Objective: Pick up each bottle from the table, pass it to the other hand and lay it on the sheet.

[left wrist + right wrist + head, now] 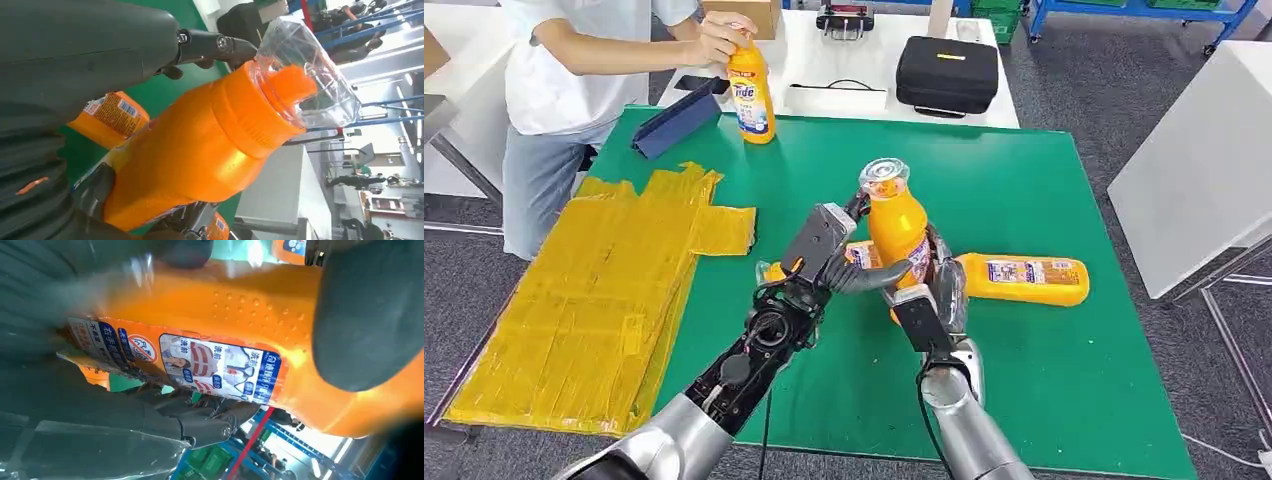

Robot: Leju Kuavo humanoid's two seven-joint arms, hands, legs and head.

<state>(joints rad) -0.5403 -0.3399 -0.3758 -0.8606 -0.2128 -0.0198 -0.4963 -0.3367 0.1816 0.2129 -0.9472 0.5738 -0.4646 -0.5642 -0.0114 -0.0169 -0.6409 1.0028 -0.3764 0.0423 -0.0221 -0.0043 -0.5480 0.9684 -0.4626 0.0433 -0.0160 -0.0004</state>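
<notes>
The yellow sheet (594, 300) lies flat on the green table (1064, 380), covering its 9 o'clock side. At 11 o'clock a person's hand (722, 36) grips the cap of a standing orange bottle (752, 95), which is upright beside a dark blue folder (679, 120). At the table centre, the left hand (824, 250) and the right hand (934, 290) both clasp the held bottle (896, 225), the left from the 9 o'clock side and the right from the 3 o'clock side and below. The held bottle is orange with a clear cap over an orange spout, a dimpled shoulder and a printed label; its long axis is near vertical, cap up toward 12 o'clock, raised above the table. Beneath it, a lying bottle (1024, 280) rests on its side, long axis running 9 to 3 o'clock. Another lying bottle (859, 255) shows partly behind the hands.
</notes>
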